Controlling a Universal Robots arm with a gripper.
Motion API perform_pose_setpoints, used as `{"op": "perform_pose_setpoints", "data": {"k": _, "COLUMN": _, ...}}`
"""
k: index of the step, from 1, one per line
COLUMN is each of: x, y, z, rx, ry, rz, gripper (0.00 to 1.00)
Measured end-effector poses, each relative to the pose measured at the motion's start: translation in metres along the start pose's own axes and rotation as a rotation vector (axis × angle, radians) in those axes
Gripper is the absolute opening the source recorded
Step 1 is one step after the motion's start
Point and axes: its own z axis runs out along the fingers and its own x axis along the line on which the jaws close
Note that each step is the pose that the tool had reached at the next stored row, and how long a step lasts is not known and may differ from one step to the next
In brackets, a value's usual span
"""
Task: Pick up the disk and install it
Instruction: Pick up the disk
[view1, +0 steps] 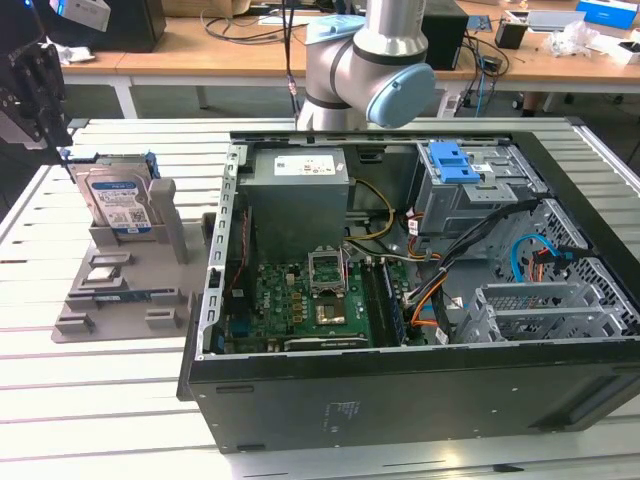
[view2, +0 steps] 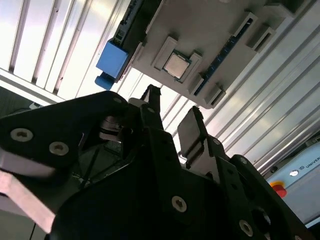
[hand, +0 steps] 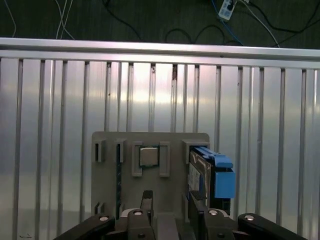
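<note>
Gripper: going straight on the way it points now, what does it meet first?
Likely the grey fixture plate, landing between the chip and the upright disk. The open gripper hangs above them; one fingertip lines up near the disk's top edge, so that could touch first. Depth is unclear.
</note>
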Motion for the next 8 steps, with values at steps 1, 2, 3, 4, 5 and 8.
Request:
{"op": "perform_pose_setpoints", "data": {"k": 1, "x": 0.0, "y": 0.0, "z": 0.0, "rx": 0.0, "ry": 0.0, "rz": 0.0, "gripper": 0.42}}
{"op": "perform_pose_setpoints", "data": {"k": 2, "x": 0.0, "y": 0.0, "z": 0.0, "rx": -0.0001, "ry": 0.0, "rz": 0.0, "gripper": 0.42}}
{"op": "perform_pose_setpoints", "data": {"k": 3, "x": 0.0, "y": 0.0, "z": 0.0, "rx": 0.0, "ry": 0.0, "rz": 0.0, "gripper": 0.42}}
{"op": "perform_pose_setpoints", "data": {"k": 4, "x": 0.0, "y": 0.0, "z": 0.0, "rx": 0.0, "ry": 0.0, "rz": 0.0, "gripper": 0.42}}
{"op": "perform_pose_setpoints", "data": {"k": 5, "x": 0.0, "y": 0.0, "z": 0.0, "rx": -0.0001, "ry": -0.0001, "rz": 0.006, "gripper": 0.42}}
{"op": "perform_pose_setpoints", "data": {"k": 8, "x": 0.0, "y": 0.0, "z": 0.0001, "rx": -0.0001, "ry": -0.0006, "rz": 0.029, "gripper": 0.42}}
